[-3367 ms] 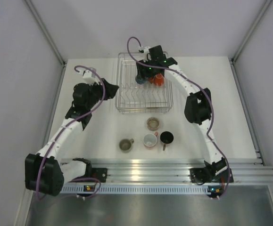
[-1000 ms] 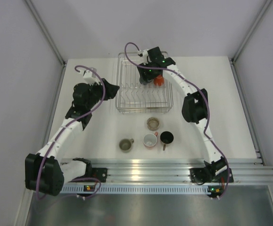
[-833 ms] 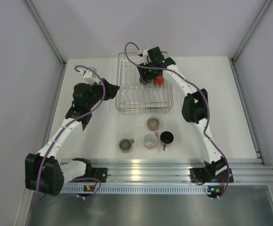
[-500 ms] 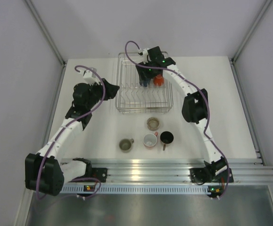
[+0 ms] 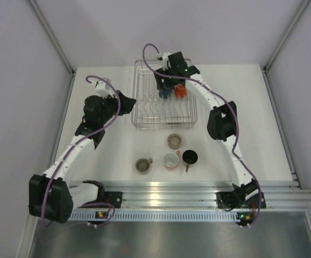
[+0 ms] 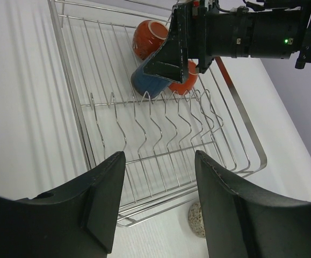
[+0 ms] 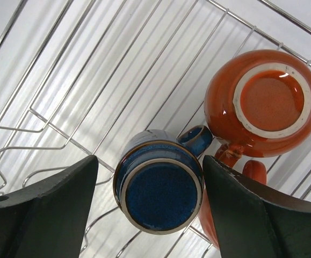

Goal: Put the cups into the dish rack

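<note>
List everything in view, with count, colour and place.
dish rack: one, silver wire, far middle of table
orange cups: two, orange, rack's far end
blue cup: one, dark blue, upside down in rack
beige-grey cup: one, table, before rack
olive cup: one, table, near left
pink cup: one, white inside, table
black cup: one, beside pink
table: one, white
left pincer: black, open, beside rack
right pincer: black, open, over blue cup

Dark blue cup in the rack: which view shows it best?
Right wrist view: the dark blue cup fills the centre, bottom up, handle toward an orange cup, between the open fingers. Left wrist shows only its side, partly behind one finger. Top external shows a small blue patch.
</note>
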